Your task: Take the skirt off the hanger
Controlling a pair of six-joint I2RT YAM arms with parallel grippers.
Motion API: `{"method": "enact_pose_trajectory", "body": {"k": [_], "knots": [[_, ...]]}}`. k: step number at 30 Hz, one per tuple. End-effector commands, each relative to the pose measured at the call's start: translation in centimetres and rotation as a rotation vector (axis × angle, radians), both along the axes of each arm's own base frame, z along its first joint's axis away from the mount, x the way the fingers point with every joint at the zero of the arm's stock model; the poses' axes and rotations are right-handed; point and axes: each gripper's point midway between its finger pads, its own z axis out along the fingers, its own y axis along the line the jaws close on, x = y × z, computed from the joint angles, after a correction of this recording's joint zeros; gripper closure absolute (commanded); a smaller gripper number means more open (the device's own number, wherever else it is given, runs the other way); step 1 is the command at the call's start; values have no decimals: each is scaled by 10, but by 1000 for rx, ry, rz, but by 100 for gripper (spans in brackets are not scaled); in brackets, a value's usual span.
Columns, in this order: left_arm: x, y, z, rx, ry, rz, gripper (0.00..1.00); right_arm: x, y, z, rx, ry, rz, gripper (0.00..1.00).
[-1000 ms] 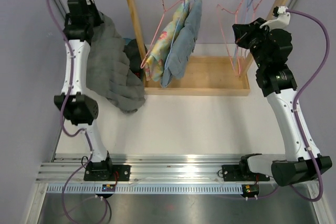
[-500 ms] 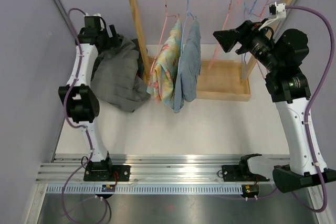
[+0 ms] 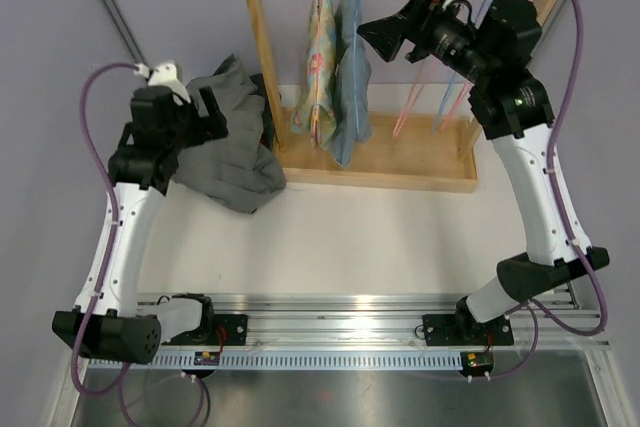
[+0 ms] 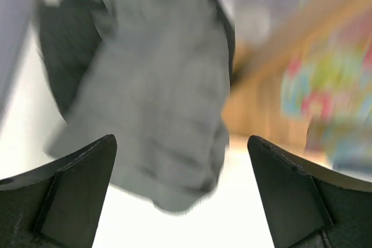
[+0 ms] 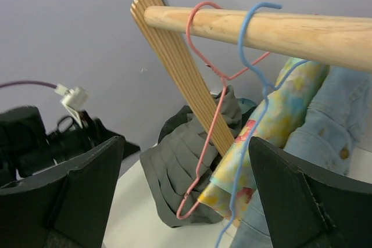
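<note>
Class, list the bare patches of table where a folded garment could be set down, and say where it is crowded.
Free: the white tabletop between the rack's base and the mounting rail, right of the grey pleated garment. Crowded: the back-left corner under that garment, and inside the rack.

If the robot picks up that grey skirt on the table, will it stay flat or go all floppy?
Probably floppy: the grey skirt lies crumpled in soft folds, so it would likely droop from wherever it is pinched. It looks light for its size, being thin pleated cloth. Pushed, it would likely bunch up rather than slide whole.
</note>
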Motion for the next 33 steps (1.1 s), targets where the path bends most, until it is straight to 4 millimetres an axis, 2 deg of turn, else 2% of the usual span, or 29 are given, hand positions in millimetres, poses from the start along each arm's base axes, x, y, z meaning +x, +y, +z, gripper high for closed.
{"method": "enact_pose_trajectory", "body": {"k": [1,2,3,4,6,8,9,12,14,15,17,18,23,24,25,26,27,28,29,30,31,32,33], "knots": [[-30,-18,-66,-16,123,-36,1,10,24,-6,-36,18,20,5],[-35,-21,-72,-17,125,-46,1,20,32,-18,-51,46,15,5],[-44,-24,-74,-15,116,-55,1,23,35,-22,-53,56,11,6],[-50,-22,-95,-6,159,-52,1,27,36,-27,-59,64,-1,7],[-56,-19,-108,15,180,-49,1,37,40,-46,-80,94,-34,8],[-61,-15,-124,35,211,-42,1,43,38,-54,-81,102,-69,9],[-63,-13,-127,48,215,-41,1,47,38,-68,-94,126,-76,11],[-66,-10,-142,63,233,-34,1,54,37,-83,-103,152,-108,21],[-66,-14,-141,52,231,-49,1,57,37,-89,-105,166,-118,36],[-66,-15,-140,46,226,-55,1,59,37,-92,-107,174,-123,64],[-65,-16,-138,44,218,-63,1,61,37,-91,-91,178,-136,97],[-64,-16,-138,48,216,-62,1,62,36,-88,-85,171,-141,100],[-65,-14,-140,57,229,-54,1,62,39,-68,-80,136,-138,100],[-65,-13,-138,60,220,-54,1,57,38,-47,-64,97,-136,100],[-64,-12,-135,60,210,-48,1,61,40,-51,-81,111,-133,100],[-65,-12,-131,61,192,-51,1,53,36,-23,-55,58,-133,100],[-63,-14,-123,56,165,-60,1,51,35,-15,-56,41,-130,100],[-64,-17,-117,52,149,-74,1,52,37,-17,-70,54,-125,100],[-64,-22,-107,46,123,-94,1,41,32,10,-43,1,-122,100],[-66,-26,-96,44,95,-111,1,36,32,18,-37,-14,-113,100],[-65,-33,-71,43,38,-136,1,34,30,21,-39,-18,-112,100],[-68,-51,-56,52,2,-194,1,25,27,35,-24,-49,-107,100],[-69,-57,-46,68,-10,-205,1,21,26,37,-20,-51,-104,100]]}}
